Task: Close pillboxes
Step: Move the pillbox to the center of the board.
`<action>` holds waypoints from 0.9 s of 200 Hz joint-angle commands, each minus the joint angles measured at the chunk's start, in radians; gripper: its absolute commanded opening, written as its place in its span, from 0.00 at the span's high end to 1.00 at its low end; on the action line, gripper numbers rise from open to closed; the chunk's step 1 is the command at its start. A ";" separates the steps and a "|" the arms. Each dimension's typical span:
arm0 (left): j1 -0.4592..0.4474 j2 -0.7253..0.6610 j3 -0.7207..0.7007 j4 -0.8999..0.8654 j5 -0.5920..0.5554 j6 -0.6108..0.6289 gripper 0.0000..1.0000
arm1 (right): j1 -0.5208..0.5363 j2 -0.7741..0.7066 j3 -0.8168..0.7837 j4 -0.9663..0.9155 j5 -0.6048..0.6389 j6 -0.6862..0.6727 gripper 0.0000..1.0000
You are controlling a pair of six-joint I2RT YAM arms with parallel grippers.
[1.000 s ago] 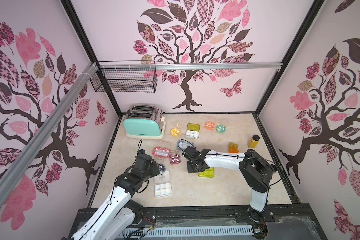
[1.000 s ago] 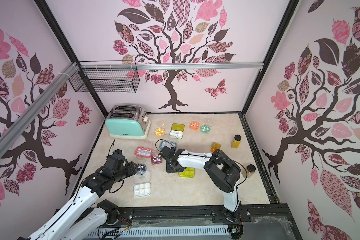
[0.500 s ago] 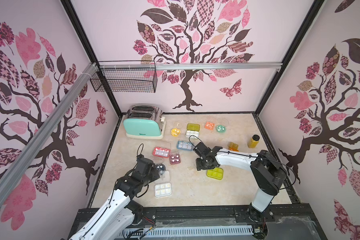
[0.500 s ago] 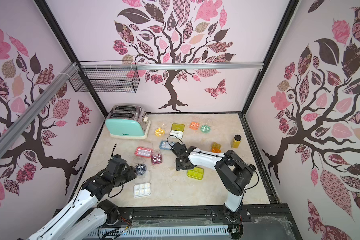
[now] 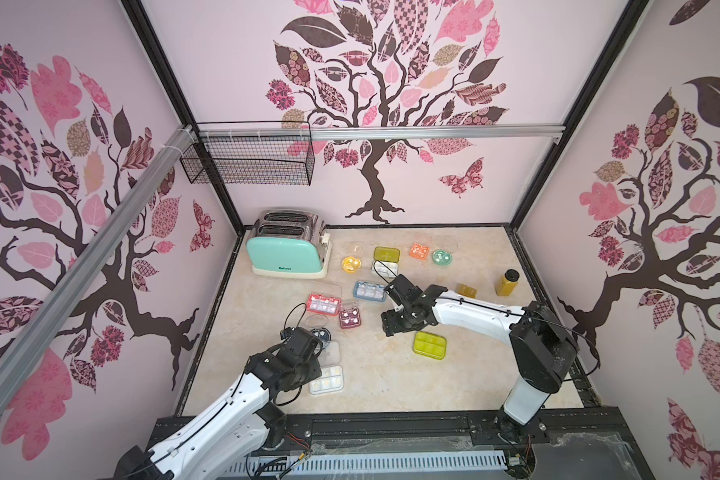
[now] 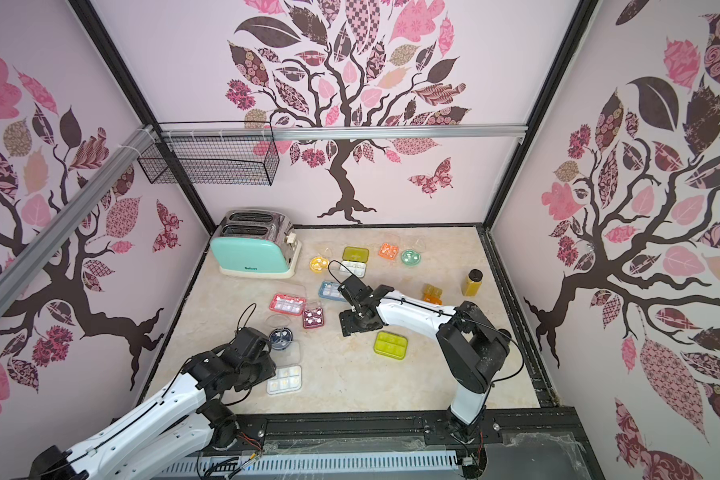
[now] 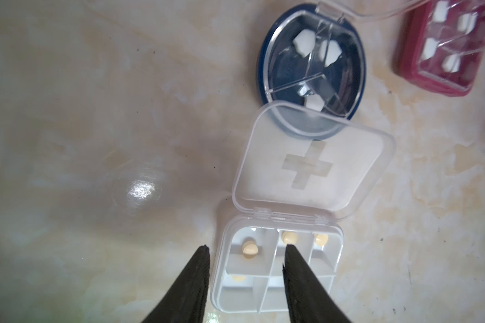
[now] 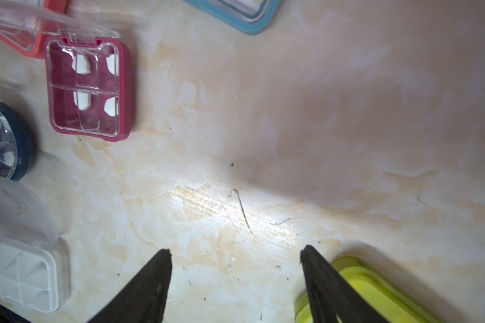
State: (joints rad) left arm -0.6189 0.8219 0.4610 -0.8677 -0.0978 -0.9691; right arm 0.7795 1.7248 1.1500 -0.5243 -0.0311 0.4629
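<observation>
Now the right hand [image 8: 235,250], spread and empty, has left the green box [image 5: 429,344], which lies apparently closed on the table [image 8: 263,139] beside it, while the left hand [image 7: 247,246], half spread, has come over the white box [image 7: 247,290], its lid [image 7: 308,165] open and likely next.

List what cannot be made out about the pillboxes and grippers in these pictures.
- Left gripper: fingertips hidden under its own wrist in both top views.
- White pillbox: near compartments partly covered by the fingers, left wrist view.
- Blue pillbox: mostly cut off by the edge, right wrist view.
- Mint pillbox: contents too small to tell, top views.
</observation>
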 commanded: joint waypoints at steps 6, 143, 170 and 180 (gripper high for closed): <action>-0.014 -0.008 -0.011 0.007 0.036 -0.019 0.59 | 0.000 -0.038 -0.011 0.002 -0.026 -0.031 0.23; -0.015 0.085 -0.039 0.153 0.138 0.051 0.72 | 0.000 -0.045 -0.038 0.017 -0.019 -0.038 0.23; -0.015 0.124 -0.028 0.177 0.155 0.079 0.73 | 0.000 -0.056 -0.049 0.030 -0.022 -0.036 0.23; -0.016 0.133 -0.027 0.190 0.153 0.085 0.74 | -0.001 -0.068 -0.065 0.057 -0.029 -0.037 0.23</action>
State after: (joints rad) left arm -0.6292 0.9279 0.4290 -0.7246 0.0315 -0.9203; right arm 0.7795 1.7050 1.0985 -0.4923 -0.0566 0.4366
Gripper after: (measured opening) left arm 0.267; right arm 0.772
